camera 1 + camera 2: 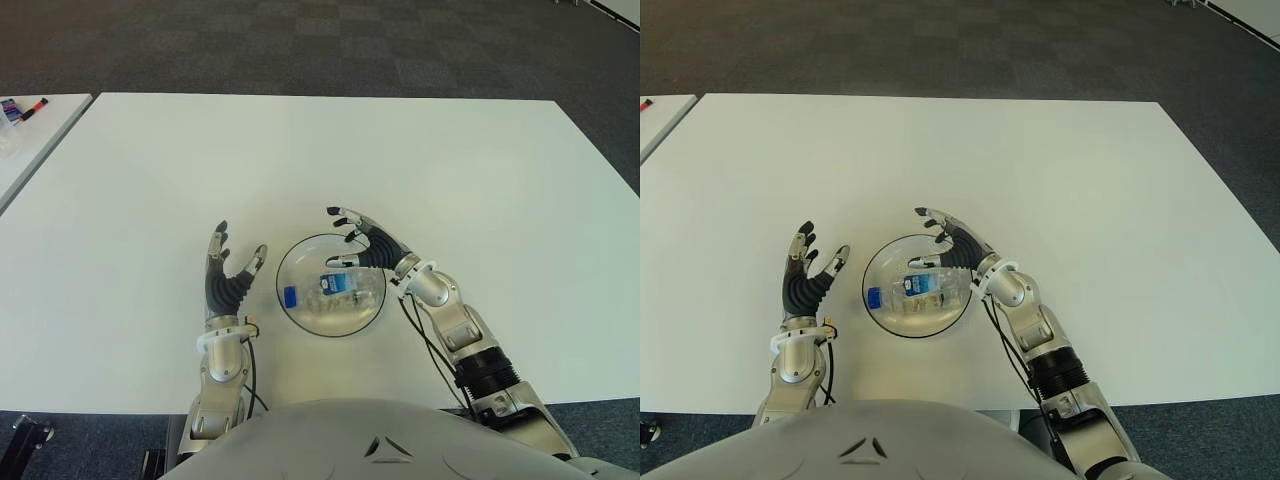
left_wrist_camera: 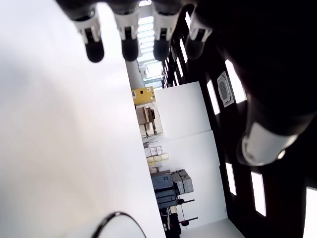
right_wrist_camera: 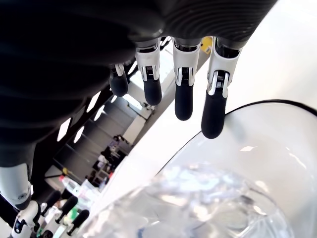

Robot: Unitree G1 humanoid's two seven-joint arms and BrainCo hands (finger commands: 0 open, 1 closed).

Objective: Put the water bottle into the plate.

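A clear water bottle (image 1: 335, 287) with a blue cap lies on its side inside the round glass plate (image 1: 300, 315) near the table's front edge. My right hand (image 1: 358, 241) hovers over the plate's far right rim with fingers spread, holding nothing; its fingertips (image 3: 213, 126) hang beyond the bottle (image 3: 198, 208). My left hand (image 1: 228, 270) stands to the left of the plate, palm toward it, fingers extended and apart from it. The plate's rim (image 2: 116, 218) shows in the left wrist view.
The white table (image 1: 320, 160) stretches wide behind and beside the plate. A second table at the far left carries markers (image 1: 25, 108). Dark carpet lies beyond.
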